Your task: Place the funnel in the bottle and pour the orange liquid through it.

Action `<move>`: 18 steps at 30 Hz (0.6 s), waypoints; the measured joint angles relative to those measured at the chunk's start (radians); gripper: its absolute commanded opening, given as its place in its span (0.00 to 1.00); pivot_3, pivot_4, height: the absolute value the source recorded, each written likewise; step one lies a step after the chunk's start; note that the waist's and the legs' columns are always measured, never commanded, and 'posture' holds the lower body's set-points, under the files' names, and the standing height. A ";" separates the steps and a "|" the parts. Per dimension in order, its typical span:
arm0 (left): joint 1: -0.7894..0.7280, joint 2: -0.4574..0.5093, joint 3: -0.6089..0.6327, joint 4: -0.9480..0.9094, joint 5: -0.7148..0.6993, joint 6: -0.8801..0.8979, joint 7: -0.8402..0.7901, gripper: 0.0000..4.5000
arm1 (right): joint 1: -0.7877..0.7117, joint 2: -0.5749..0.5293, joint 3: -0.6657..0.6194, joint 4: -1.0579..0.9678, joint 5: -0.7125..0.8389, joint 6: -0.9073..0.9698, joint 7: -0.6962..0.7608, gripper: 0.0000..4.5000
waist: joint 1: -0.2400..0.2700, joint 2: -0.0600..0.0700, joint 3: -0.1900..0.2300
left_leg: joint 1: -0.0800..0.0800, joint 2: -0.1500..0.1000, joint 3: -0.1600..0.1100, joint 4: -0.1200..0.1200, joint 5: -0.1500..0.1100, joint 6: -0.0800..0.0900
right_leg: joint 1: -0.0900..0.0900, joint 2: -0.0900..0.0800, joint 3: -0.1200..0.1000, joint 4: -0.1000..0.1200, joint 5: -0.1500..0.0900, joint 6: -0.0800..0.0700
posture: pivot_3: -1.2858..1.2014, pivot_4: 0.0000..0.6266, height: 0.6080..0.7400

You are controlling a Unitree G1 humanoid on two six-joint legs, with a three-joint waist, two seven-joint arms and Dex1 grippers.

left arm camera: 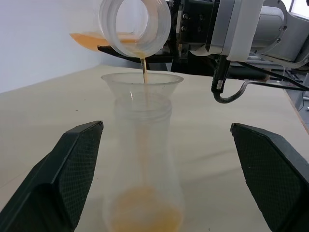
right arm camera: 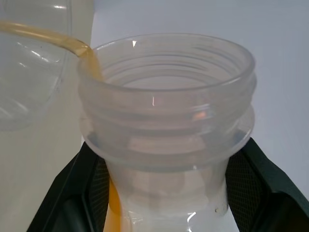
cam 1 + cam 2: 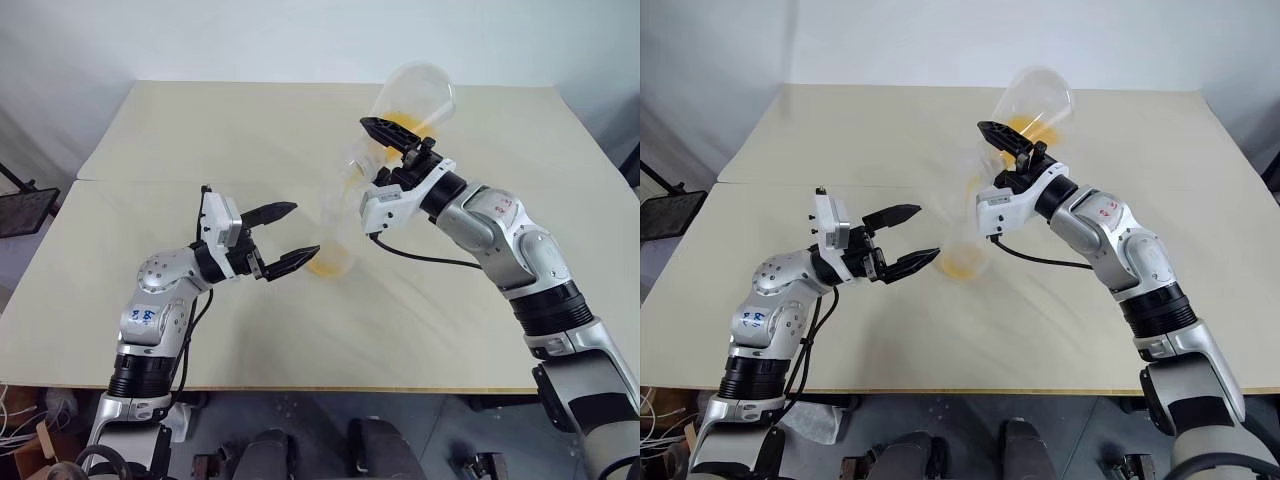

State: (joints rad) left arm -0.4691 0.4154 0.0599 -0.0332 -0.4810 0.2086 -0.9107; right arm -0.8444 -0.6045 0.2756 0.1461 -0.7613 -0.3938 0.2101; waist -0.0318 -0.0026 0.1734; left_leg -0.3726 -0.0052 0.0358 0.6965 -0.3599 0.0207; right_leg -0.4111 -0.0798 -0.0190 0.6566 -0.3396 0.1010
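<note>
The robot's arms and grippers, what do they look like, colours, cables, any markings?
Both arms are silver-grey metal with black joint bands. Each wrist carries a white block and ends in two black, textured, pointed fingers: left gripper, right gripper. A black cable loops under the right wrist, another along the left forearm. Small blue marks sit on the left arm, red on the right.

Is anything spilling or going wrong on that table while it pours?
Nothing stands out. The right gripper tilts the flask, and a thin stream of orange liquid falls into the funnel seated in the upright bottle. No spill shows on the table. The open left gripper flanks the bottle.
</note>
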 measured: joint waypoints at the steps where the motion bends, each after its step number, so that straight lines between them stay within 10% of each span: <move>1: 0.000 0.000 0.000 0.000 -0.001 0.000 0.000 1.00 | 0.001 0.000 0.000 0.000 0.000 0.000 -0.001 0.60 | 0.000 0.000 0.000 | 0.000 0.000 0.000 0.000 0.000 0.000 | 0.000 0.000 0.000 0.000 0.000 0.000 | 0.52 0.24 1.00; 18: 0.000 0.000 0.000 0.000 -0.004 0.000 0.000 1.00 | 0.018 -0.008 0.000 0.016 -0.013 -0.001 -0.013 0.60 | 0.000 0.000 0.000 | 0.000 0.000 0.000 0.000 0.000 0.000 | 0.000 0.000 0.000 0.000 0.000 0.000 | 0.52 0.24 1.00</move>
State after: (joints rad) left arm -0.4692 0.4153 0.0599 -0.0332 -0.4854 0.2086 -0.9111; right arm -0.8262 -0.6122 0.2756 0.1616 -0.7743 -0.3950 0.1975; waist -0.0318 -0.0026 0.1734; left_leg -0.3726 -0.0052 0.0358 0.6966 -0.3599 0.0206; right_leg -0.4111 -0.0797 -0.0190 0.6567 -0.3396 0.1010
